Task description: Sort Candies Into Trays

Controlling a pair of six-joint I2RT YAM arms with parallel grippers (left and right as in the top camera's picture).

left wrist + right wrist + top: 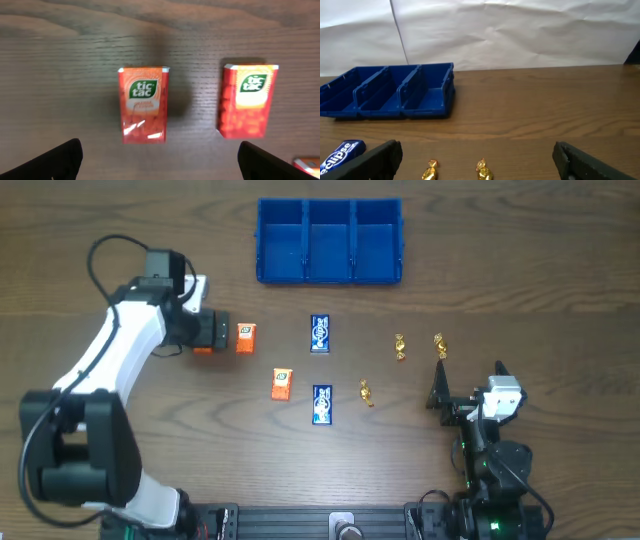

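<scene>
Left pincer (160, 147), fingers apart, hangs above an orange candy box (245, 337) left of centre; right pincer (477, 152), likewise apart, lower right.

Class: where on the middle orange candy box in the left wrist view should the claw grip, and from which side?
Likely the orange box across its long edges, midway, coming straight down: it lies flat, label up, and that narrow width fits the open left claw.

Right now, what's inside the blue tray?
Nothing. In the top view, all three compartments of the blue tray show bare blue floors. In the right wrist view, its near walls cover part of those floors.
</scene>
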